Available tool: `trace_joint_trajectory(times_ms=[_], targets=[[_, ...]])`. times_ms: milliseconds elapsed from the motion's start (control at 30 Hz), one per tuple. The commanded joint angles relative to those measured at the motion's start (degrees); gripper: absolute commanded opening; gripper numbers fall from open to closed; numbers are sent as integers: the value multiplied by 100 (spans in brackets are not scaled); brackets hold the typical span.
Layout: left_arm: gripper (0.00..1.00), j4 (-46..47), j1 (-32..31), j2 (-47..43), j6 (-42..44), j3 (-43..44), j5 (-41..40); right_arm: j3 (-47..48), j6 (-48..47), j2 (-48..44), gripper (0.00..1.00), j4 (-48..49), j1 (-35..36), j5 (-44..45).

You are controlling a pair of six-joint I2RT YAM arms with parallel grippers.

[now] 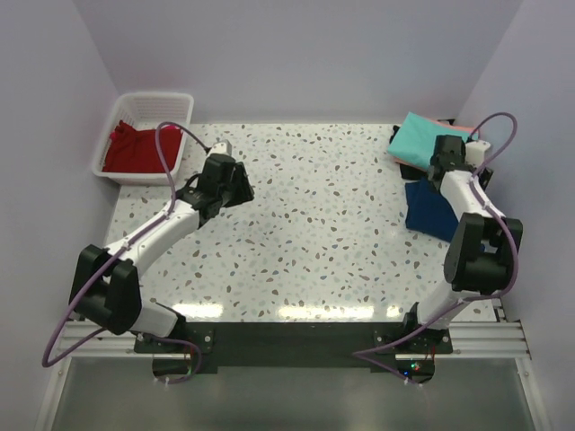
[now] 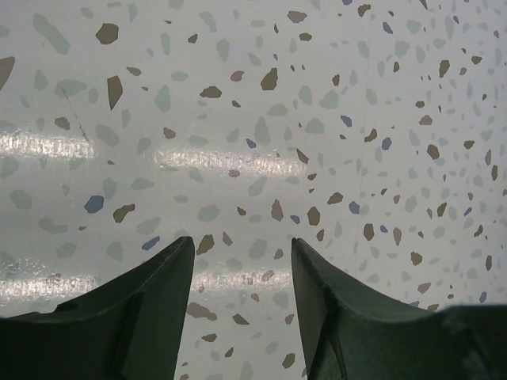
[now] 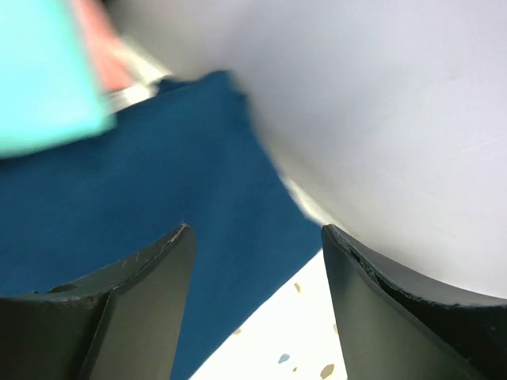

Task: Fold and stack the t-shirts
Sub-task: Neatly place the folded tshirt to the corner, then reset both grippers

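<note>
A red t-shirt (image 1: 133, 148) lies bunched in the white basket (image 1: 176, 101) at the back left. A folded teal t-shirt (image 1: 422, 139) lies at the back right on a salmon-pink one (image 1: 452, 127), of which only an edge shows. A navy blue t-shirt (image 1: 429, 209) lies just in front of them; its print is hidden. My right gripper (image 1: 443, 160) hovers open and empty over this pile. In the right wrist view it (image 3: 255, 231) is above the navy shirt (image 3: 142, 198), with teal (image 3: 43, 71) and pink (image 3: 99, 47) at the top left. My left gripper (image 1: 241, 187) is open and empty over bare table (image 2: 242, 241).
The speckled terrazzo table (image 1: 323, 224) spans the middle. Grey walls close in the back and both sides; the right wall (image 3: 380, 103) stands close beside the right gripper. The basket sits in the back left corner.
</note>
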Motion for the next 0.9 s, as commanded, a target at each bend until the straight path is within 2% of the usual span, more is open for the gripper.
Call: trace_joint_trajectory(times_ms=[0,133,300,500,533,867], targets=[[58,344,-170,-78,240,-86,-98,-212,144,-417,69,181,917,94],[61,414,-284,-245,311,-174,-230,-291,354,-698,69,6,1613,-230],[63,353,-372,-360,372,-236,-283,-501,486,-1111,68,14,2447,-1065],[68,371,-504,-474,496,-341,-458,-712,767,-1375,67,-83,3291,-1382],[71,379,-513,-500,513,-342,-467,-739,794,-1436,67,-65,3371,-1583],[81,441,-785,-404,575,-465,-731,-985,1057,-1446,65,-83,4777,-1690]])
